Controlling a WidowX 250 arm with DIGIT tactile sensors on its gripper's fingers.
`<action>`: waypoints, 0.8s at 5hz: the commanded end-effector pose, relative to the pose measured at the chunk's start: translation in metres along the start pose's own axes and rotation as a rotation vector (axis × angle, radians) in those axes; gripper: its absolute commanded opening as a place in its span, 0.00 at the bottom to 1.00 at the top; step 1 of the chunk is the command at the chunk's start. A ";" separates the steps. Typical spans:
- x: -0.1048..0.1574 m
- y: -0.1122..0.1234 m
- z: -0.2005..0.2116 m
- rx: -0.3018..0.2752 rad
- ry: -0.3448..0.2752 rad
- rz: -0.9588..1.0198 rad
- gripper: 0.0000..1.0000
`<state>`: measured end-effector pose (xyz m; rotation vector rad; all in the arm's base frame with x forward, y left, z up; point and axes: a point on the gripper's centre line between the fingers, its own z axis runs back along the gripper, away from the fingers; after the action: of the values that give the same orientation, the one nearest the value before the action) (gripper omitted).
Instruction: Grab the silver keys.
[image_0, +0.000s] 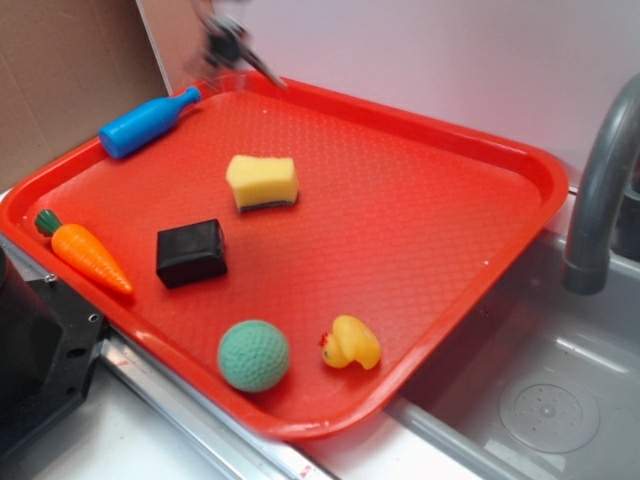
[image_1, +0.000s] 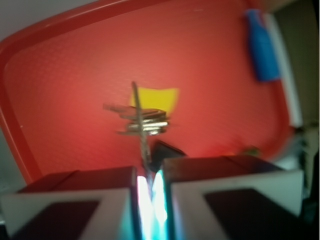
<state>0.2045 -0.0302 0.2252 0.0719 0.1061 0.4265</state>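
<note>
While no writing shows, pincer (image_1: 148, 175) clamps silver keys (image_1: 142, 120) above tray (image_1: 60, 60).

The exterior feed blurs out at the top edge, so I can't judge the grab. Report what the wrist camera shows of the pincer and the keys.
Observer: The pincer is shut on the silver keys, with the thin ring pinched between its fingers. The keys stick out past the fingertips in a flat stack.
Operator: Say what lies behind them.
Observer: The yellow sponge shows right behind the keys on the red tray. A corner of the black block sits nearer the pincer.
</note>
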 end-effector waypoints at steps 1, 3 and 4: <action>-0.012 -0.003 0.049 -0.004 -0.051 0.000 0.00; -0.003 -0.019 0.019 0.062 -0.056 -0.044 0.00; -0.001 -0.026 -0.011 0.062 -0.067 -0.111 0.00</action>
<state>0.2151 -0.0483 0.2004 0.1544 0.0987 0.3114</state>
